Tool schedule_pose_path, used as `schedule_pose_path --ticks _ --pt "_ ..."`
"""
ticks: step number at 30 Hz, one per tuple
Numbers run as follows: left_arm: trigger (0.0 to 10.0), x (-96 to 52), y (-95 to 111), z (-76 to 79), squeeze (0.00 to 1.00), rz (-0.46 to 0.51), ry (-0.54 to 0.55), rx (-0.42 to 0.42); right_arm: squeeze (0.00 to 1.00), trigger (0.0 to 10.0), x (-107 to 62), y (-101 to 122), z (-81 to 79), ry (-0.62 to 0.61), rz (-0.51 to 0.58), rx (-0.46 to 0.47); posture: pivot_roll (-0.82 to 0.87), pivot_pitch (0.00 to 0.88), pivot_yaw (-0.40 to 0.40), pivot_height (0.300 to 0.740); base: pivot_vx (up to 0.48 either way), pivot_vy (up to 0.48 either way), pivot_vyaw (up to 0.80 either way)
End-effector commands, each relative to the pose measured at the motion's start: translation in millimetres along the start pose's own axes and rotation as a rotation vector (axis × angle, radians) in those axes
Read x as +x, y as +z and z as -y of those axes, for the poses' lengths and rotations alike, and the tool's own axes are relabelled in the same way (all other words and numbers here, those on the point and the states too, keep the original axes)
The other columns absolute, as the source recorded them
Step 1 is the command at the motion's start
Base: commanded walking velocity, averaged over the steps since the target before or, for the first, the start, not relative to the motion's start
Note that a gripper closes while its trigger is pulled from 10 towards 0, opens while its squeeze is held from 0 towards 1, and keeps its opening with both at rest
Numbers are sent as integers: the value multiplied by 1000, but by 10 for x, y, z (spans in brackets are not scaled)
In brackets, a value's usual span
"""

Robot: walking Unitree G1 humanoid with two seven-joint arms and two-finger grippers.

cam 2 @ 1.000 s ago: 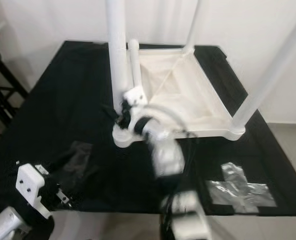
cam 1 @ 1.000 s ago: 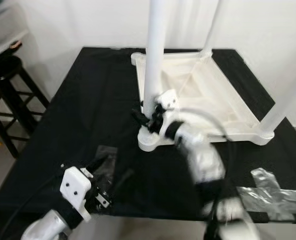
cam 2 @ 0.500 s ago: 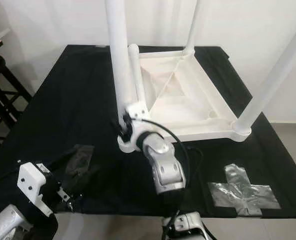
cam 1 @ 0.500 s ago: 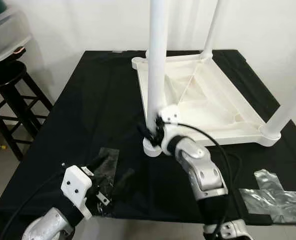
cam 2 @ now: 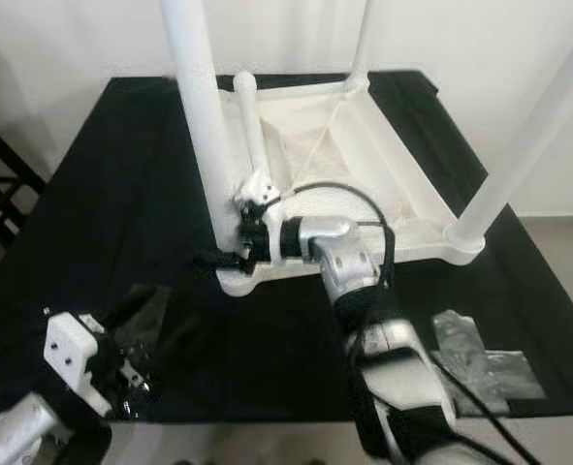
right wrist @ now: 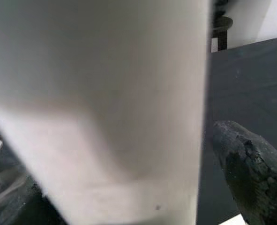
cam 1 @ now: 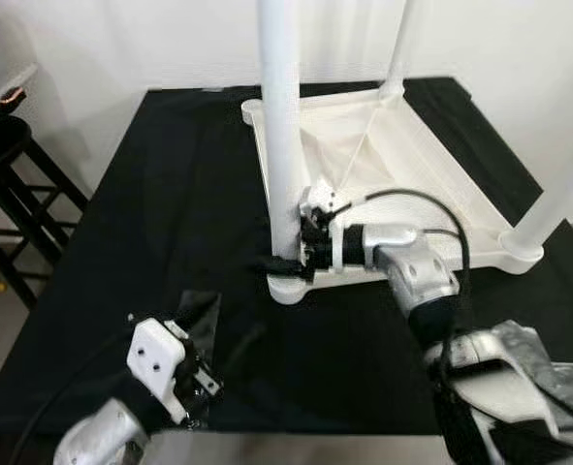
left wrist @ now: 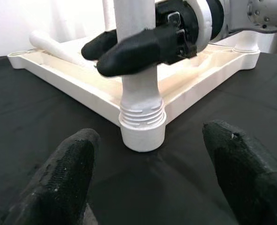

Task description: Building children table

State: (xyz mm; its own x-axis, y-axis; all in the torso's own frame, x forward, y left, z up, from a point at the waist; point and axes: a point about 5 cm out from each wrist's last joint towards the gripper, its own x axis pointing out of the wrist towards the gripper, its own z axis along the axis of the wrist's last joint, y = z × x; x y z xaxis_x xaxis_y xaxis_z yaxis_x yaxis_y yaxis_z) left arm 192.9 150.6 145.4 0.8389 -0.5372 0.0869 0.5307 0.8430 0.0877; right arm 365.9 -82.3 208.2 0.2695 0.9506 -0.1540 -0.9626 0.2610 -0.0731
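Desk [cam 1: 170, 194]: black cloth over it, and it carries everything we work on
Tabletop [cam 1: 402, 165]: white children's tabletop lying upside down on the far right part of the desk, its ribbed underside facing up
Near leg [cam 1: 281, 126]: white leg standing upright in the tabletop corner socket nearest the desk's middle; in our left wrist view we see its threaded collar seated in the round socket
Other legs: one [cam 1: 396, 48] upright at the tabletop's far corner, one [cam 1: 557, 194] upright at the corner by the desk's right edge, and one more leg [cam 2: 250, 126] lying loose inside the tabletop
Stool [cam 1: 15, 194]: black, on the floor beyond the desk's left edge
Right gripper [cam 1: 291, 254]: our right arm reaches across from the near right, and its black fingers [left wrist: 143, 44] sit either side of the near leg low down, just above the socket, open around it, so we don't have hold of the leg
Left gripper [cam 1: 194, 373]: hovers over the desk's near left edge, well apart from the tabletop; its two fingers [left wrist: 65, 180] stand wide apart with nothing between them, pointing toward the socket
Tape [cam 2: 485, 363]: silvery cross of tape stuck to the cloth near the desk's near right corner
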Motion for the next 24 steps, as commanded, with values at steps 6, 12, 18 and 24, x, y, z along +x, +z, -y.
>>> schedule_pose_path --ticks 6,12,18,24 --pt "10000 -18 -36 25 0 -14 -2 0 0 0 44 -14 14 112 -5 39 -9 93 13 740 0 0 0" --pt "10000 -24 -23 31 0 -11 -4 -2 0 0 -74 -55 84 48 16 30 -19 109 17 740 0 0 0" --pt "10000 -41 5 26 0 -6 -5 -3 0 0 -248 -185 104 -245 49 46 -32 138 12 740 0 0 0" --pt "10000 -77 36 -19 0 -4 -3 0 0 0 15 -420 -629 -753 32 130 -43 162 26 740 0 0 0"
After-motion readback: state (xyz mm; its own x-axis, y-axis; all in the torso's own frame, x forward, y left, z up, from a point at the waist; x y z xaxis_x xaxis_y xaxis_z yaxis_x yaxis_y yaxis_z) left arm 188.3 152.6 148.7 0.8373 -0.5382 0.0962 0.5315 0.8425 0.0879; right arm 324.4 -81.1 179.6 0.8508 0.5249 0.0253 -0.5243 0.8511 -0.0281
